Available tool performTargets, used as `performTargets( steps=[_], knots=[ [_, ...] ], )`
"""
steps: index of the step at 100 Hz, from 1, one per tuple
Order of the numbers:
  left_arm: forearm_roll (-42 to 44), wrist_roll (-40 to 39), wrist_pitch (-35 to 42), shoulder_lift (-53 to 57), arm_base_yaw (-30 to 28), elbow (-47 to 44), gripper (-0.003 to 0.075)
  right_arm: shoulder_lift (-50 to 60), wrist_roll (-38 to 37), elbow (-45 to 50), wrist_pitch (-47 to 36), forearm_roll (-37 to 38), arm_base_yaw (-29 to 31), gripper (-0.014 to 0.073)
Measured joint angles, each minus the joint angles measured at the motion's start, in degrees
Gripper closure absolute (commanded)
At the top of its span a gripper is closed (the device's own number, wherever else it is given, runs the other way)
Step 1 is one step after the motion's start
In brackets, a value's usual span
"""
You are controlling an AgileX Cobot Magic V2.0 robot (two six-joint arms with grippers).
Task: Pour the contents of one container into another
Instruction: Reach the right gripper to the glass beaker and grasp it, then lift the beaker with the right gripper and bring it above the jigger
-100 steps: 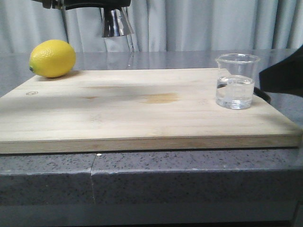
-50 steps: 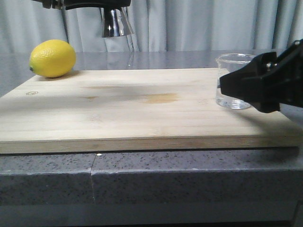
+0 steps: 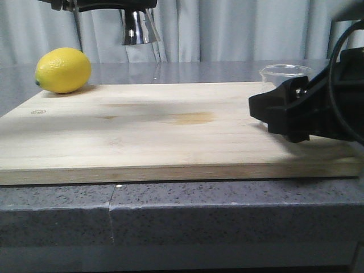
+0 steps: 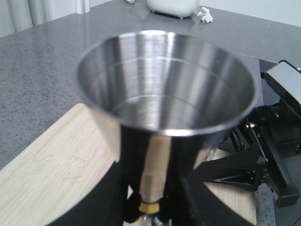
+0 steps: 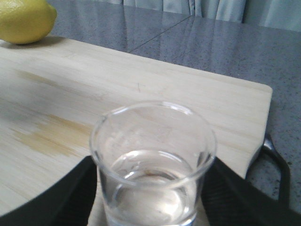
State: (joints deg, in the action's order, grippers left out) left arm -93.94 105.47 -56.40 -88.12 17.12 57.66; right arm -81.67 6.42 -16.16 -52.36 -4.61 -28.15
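The clear glass beaker (image 5: 153,165) with clear liquid stands on the right end of the wooden board (image 3: 170,133). In the front view only its rim (image 3: 284,70) shows above my right gripper (image 3: 260,111). That gripper (image 5: 151,162) is open, and its black fingers (image 5: 70,193) flank the glass closely on both sides. My left gripper (image 3: 114,4) is high at the back left. It is shut on the steel jigger (image 3: 138,27), which it holds upright. In the left wrist view the jigger (image 4: 167,89) fills the frame, gripped at its gold-banded waist (image 4: 149,206).
A yellow lemon (image 3: 62,70) lies on the board's back left corner. The board has a black handle (image 5: 275,160) at its right end and sits on a grey speckled counter (image 3: 170,199). Grey curtains hang behind.
My right gripper has come in from the right edge and moved left until its fingers flank the beaker. The left gripper and the jigger have not moved.
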Motion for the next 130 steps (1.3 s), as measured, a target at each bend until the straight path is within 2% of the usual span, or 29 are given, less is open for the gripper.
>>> performTargets(
  steps=[36, 77, 87, 106, 130],
  knots=[
    [0.67, -0.15, 0.0, 0.0, 0.0, 0.0, 0.074, -2.5, 0.0, -0.22, -2.99, 0.09, 0.0, 0.0419],
    [1.7, -0.35, -0.32, 0.0, 0.0, 0.0, 0.074, 0.83, 0.0, -2.1, -2.78, 3.02, -0.1, 0.0435],
    [1.81, -0.46, -0.32, 0.0, 0.0, 0.0, 0.074, 4.2, 0.0, -4.69, 1.45, 3.93, -0.1, 0.0435],
    [2.91, -0.46, -0.58, 0.0, 0.0, 0.0, 0.074, 9.62, 0.0, -13.44, 15.73, 8.31, -0.1, 0.0435],
    [4.97, -0.46, -2.75, 0.0, 0.0, 0.0, 0.0739, 10.42, 0.0, -25.3, 29.25, 13.06, -0.1, 0.0435]
  ],
)
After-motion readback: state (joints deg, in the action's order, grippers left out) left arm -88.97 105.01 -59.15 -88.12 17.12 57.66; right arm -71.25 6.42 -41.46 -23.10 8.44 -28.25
